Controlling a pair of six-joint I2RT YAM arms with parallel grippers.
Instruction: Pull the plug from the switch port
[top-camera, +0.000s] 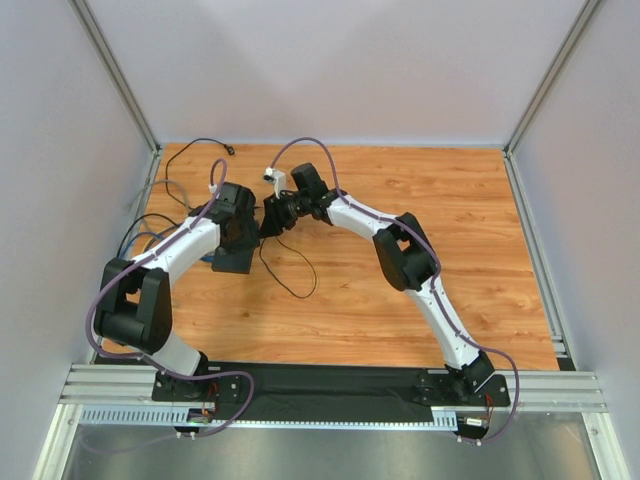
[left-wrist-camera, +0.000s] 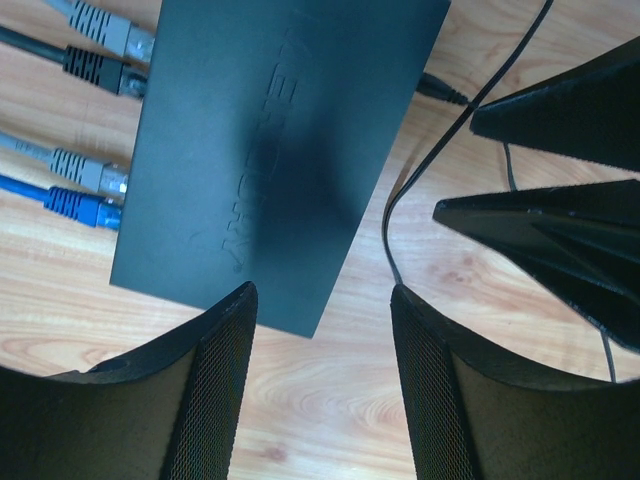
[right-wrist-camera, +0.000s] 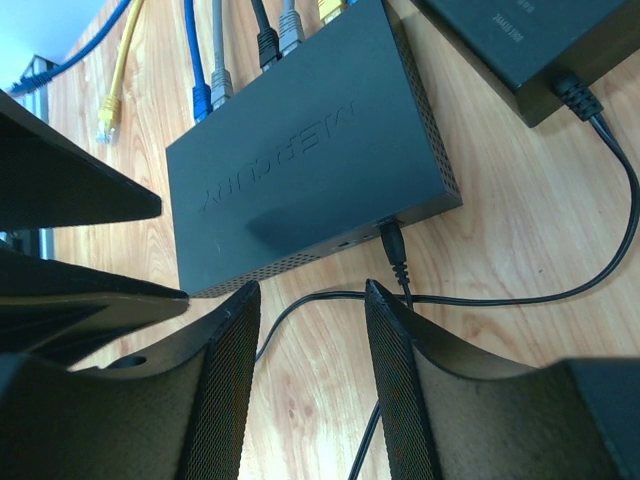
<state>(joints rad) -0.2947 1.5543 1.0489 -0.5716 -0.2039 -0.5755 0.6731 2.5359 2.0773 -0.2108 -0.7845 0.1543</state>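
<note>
The switch (right-wrist-camera: 300, 170) is a flat matte black box on the wooden table, also in the left wrist view (left-wrist-camera: 280, 150) and the top view (top-camera: 230, 262). A black power plug (right-wrist-camera: 393, 240) sits in a port on its narrow edge near a corner; it shows in the left wrist view (left-wrist-camera: 440, 88) too. My right gripper (right-wrist-camera: 312, 290) is open and empty, hovering just short of that edge, the plug just beyond its right fingertip (right-wrist-camera: 378, 296). My left gripper (left-wrist-camera: 322, 295) is open and empty above the box's corner. In the top view the two grippers (top-camera: 245, 222) (top-camera: 268, 218) almost meet.
A smaller black adapter brick (right-wrist-camera: 540, 40) lies beside the switch, its thin black cable (right-wrist-camera: 560, 290) looping over the wood. Several network cables (left-wrist-camera: 90, 130), grey, black, blue and yellow, plug into the switch's opposite edge. Enclosure walls (top-camera: 90, 130) surround the table.
</note>
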